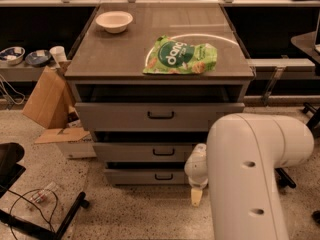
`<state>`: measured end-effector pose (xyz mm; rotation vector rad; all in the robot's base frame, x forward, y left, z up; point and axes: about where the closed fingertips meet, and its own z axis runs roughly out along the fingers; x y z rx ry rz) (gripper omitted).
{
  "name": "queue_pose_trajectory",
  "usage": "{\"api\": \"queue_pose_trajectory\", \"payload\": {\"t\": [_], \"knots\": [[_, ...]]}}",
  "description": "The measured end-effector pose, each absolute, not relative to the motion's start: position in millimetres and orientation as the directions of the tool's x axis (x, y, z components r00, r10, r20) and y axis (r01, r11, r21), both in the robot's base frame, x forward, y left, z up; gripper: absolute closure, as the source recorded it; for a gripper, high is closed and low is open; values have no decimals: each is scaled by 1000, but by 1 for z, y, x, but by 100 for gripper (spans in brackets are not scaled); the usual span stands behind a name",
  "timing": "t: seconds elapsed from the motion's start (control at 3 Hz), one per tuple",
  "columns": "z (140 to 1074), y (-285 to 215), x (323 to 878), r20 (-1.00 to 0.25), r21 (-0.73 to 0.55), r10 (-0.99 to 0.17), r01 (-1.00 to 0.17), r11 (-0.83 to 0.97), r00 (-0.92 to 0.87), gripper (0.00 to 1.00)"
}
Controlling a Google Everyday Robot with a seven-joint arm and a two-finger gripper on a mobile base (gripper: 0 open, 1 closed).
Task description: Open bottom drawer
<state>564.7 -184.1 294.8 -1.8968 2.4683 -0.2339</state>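
The bottom drawer (145, 177) is the lowest, narrowest grey front of the cabinet, with a small black bar handle (164, 176) at its centre. It stands slightly out from the cabinet. My gripper (196, 196) hangs below the white arm (250, 174), in front of the drawer's right part and near the floor, apart from the handle. One pale fingertip (196, 197) shows, pointing down.
The mid-sized drawer (150, 152) and the tall top drawer (160, 115) sit above. On the cabinet top lie a green snack bag (181, 57) and a white bowl (114, 21). A cardboard box (46, 98) stands at left; a black stand base and cables (35, 209) lie at lower left.
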Motion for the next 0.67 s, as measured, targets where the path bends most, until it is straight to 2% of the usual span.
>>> {"api": "queue_pose_trajectory", "payload": {"t": [0.67], "knots": [[244,-193,610,87,-152,-972,-967,203,-218,0]]}}
